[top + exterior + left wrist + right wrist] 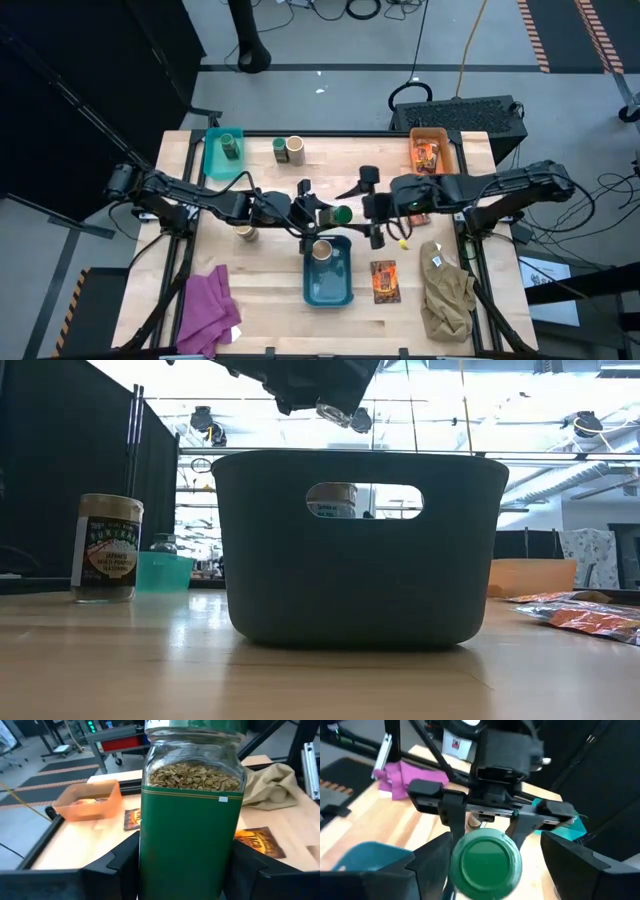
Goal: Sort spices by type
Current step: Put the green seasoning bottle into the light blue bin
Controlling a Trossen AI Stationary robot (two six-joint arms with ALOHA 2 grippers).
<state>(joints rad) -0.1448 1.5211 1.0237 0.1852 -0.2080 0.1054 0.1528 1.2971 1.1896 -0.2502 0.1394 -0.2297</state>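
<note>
A green spice jar point(343, 213) with a green lid point(486, 862) hangs tilted above the table's middle, over the far end of the blue bin point(328, 285). My left gripper point(330, 213) reaches in from the left and is shut on it. My right gripper point(366, 212) faces it from the right, open. Its fingers point(575, 865) stand wide on either side of the lid. Another green jar point(231, 147) stands in the teal tray point(212, 160). A cream-topped jar point(322, 250) sits in the blue bin. Orange packets lie in the orange bin point(446, 135). My left gripper pinches the jar's green-labelled body point(150, 855) between its two fingers point(117, 870), one on each side, below the glass shoulder. The fingers come in about level from the table's left. The jar is tilted in the hold, lid toward my right gripper, clear of the table and the bin.
A green jar point(280, 148) and a cream-topped jar point(295, 149) stand at the far middle, and another cream-topped jar point(245, 233) left of the blue bin. A packet point(384, 281) lies right of that bin. A khaki cloth point(447, 292) and a purple cloth point(208, 310) lie at the near corners.
</note>
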